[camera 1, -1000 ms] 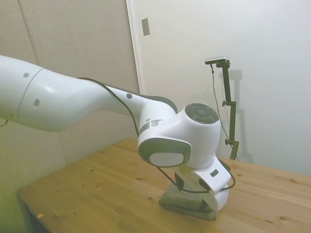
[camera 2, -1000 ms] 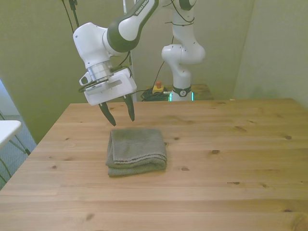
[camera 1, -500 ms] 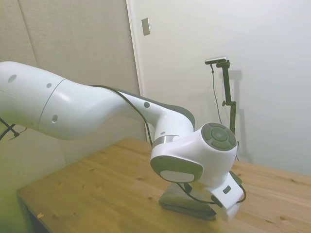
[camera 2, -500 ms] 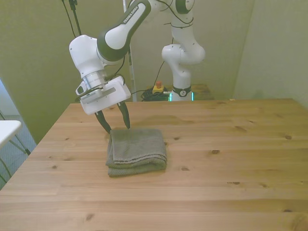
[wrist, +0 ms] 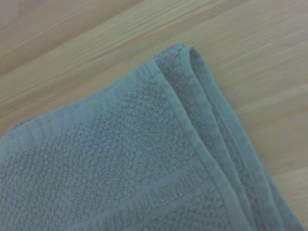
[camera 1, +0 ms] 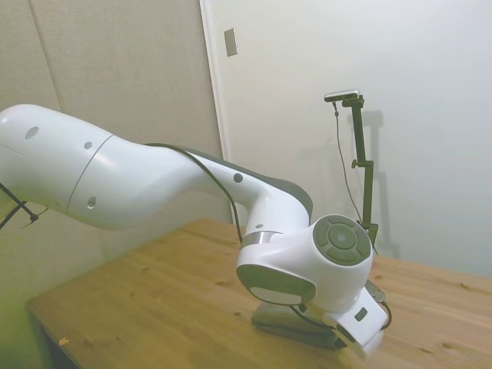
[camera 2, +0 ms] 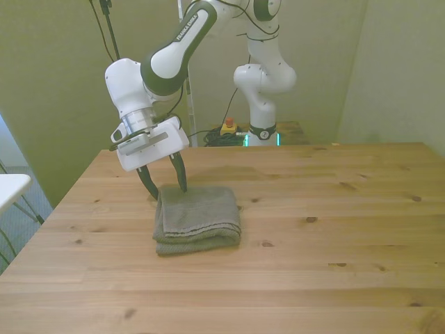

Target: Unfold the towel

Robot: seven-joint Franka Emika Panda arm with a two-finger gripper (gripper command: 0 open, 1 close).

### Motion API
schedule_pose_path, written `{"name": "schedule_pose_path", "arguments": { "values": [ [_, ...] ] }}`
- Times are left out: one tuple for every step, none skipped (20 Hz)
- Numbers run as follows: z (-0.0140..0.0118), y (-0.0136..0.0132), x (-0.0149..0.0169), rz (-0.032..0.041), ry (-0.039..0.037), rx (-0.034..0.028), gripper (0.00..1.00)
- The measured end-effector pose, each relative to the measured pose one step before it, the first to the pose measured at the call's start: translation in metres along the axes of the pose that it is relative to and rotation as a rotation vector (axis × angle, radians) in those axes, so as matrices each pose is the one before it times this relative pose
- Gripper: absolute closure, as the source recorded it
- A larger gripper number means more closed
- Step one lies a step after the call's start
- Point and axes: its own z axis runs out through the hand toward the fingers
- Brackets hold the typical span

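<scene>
**Gripper poised at the folded towel's far corner**

The gripper (camera 2: 164, 182) hangs low over the wooden table (camera 2: 334, 229) with its two dark fingers (camera 2: 180, 172) spread apart, nothing between them. In the front view the finger on the right reaches down to the towel's far edge, near the corner on the front view's left; whether its tip actually touches the cloth cannot be told. The other finger comes down over bare wood just off that corner. The gripper head is tilted, its flat white body slanting down toward the front view's left.

The towel (camera 2: 197, 218) lies folded on the table, toward the front view's left of centre, a thick grey-green terry square with layered edges showing along its near side and at the left fold. It sits flat, with nothing else on it.

In the side view the white arm (camera 1: 154, 188) sweeps in from the left and its bulky wrist joint covers most of the towel (camera 1: 280, 317), so only a strip of cloth shows beneath it, and the fingers are hidden.

The wrist view shows one corner of the towel (wrist: 144, 159) from close by: stacked hems, at least two layers, lying neatly one on another against the wood grain (wrist: 72, 43).
</scene>
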Motion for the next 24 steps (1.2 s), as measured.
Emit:
{"name": "schedule_pose_path", "arguments": {
  "values": [
    [0.00167, -0.00068, -0.00033, -0.00198, -0.00082, 0.00338, 1.0],
    [0.00154, -0.0003, -0.00017, -0.00137, -0.00056, 0.00055, 1.0],
    [0.00148, -0.00009, -0.00012, -0.00051, -0.00099, -0.00112, 1.0],
    [0.00156, -0.0003, -0.00033, -0.00082, -0.00215, -0.00082, 1.0],
    [0.00166, -0.00078, -0.00047, -0.00161, -0.00137, -0.00073, 1.0],
    [0.0019, -0.00141, -0.00059, -0.0027, -0.00007, -0.00085, 1.0],
    [0.00218, -0.00179, -0.00051, -0.00353, 0.00265, -0.00158, 1.0],
    [0.00236, -0.00182, -0.00022, -0.00372, 0.00571, -0.00234, 1.0],
    [0.00271, -0.00131, -0.00024, -0.0029, 0.00409, -0.00281, 1.0],
    [0.00244, -0.00108, -0.00028, -0.0024, 0.00259, -0.00231, 1.0],
    [0.00202, -0.00041, -0.00034, -0.00097, -0.00076, -0.00143, 1.0],
    [0.00107, -0.00024, -0.00009, -0.00063, 0.00071, -0.00094, 1.0],
    [0.00034, -0.00006, 0.00023, -0.00027, 0.00277, -0.00081, 1.0],
    [0.00034, 0.00017, 0.00034, 0.00009, 0.00297, -0.00107, 1.0],
    [0.00042, 0.00019, 0.00018, 0.00017, 0.00142, -0.00087, 1.0],
    [0.00073, 0.00014, -0.00001, 0.00006, -0.00011, -0.00081, 1.0],
    [0.0005, -0.00023, -0.00011, -0.00049, 0.00014, -0.0004, 1.0],
    [0.00031, -0.00071, -0.00019, -0.00129, 0.00025, 0.00004, 1.0],
    [0.00002, -0.00089, -0.00007, -0.00129, 0.00014, 0.00047, 1.0],
    [0.00005, -0.00101, -0.00014, -0.00155, -0.00004, 0.00061, 1.0],
    [0.00004, -0.00088, -0.00024, -0.00133, -0.00018, 0.00063, 1.0],
    [-0.00007, -0.00099, -0.00038, -0.00151, -0.0002, 0.00087, 1.0],
    [-0.00056, -0.00141, -0.00041, -0.00212, 0.00044, 0.00149, 1.0],
    [-0.00073, -0.00134, -0.00037, -0.00183, 0.00074, 0.00151, 1.0]
  ]
}}
